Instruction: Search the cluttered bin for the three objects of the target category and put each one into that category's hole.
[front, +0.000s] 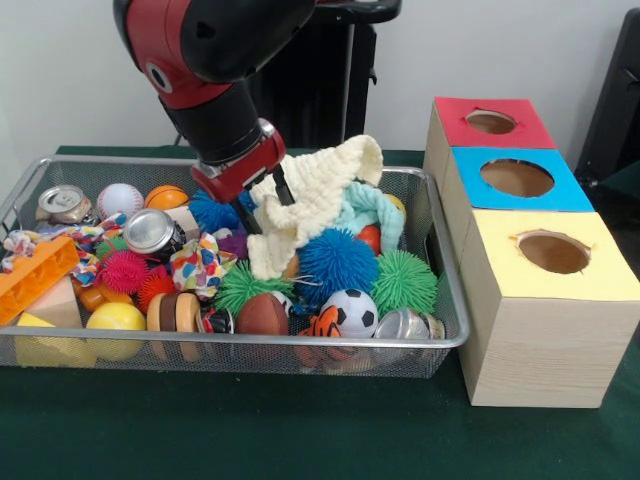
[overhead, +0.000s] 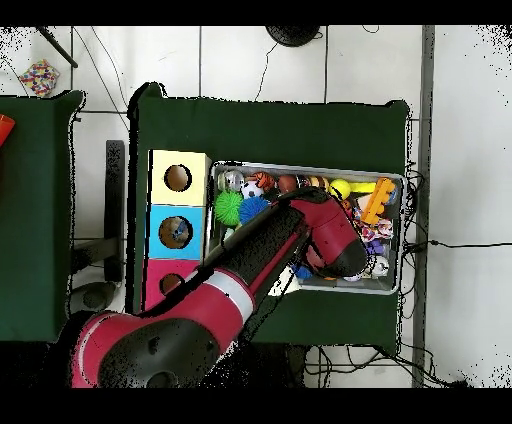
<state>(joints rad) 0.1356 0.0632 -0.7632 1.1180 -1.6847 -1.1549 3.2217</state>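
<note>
The bin is a silver wire-mesh basket on the green table, full of toys; it also shows in the overhead view. My gripper is above the bin's middle, shut on a cream knitted cloth that hangs lifted over the clutter, its lower end still touching the pile. The hole in the red-topped box is empty, at the far right behind the other boxes; in the overhead view the hole lies left of the arm. In the overhead view the arm hides the gripper.
The blue-topped box and the yellow-topped box stand right of the bin. The bin holds a blue spiky ball, a green spiky ball, a soccer ball, a can, a baseball and an orange block.
</note>
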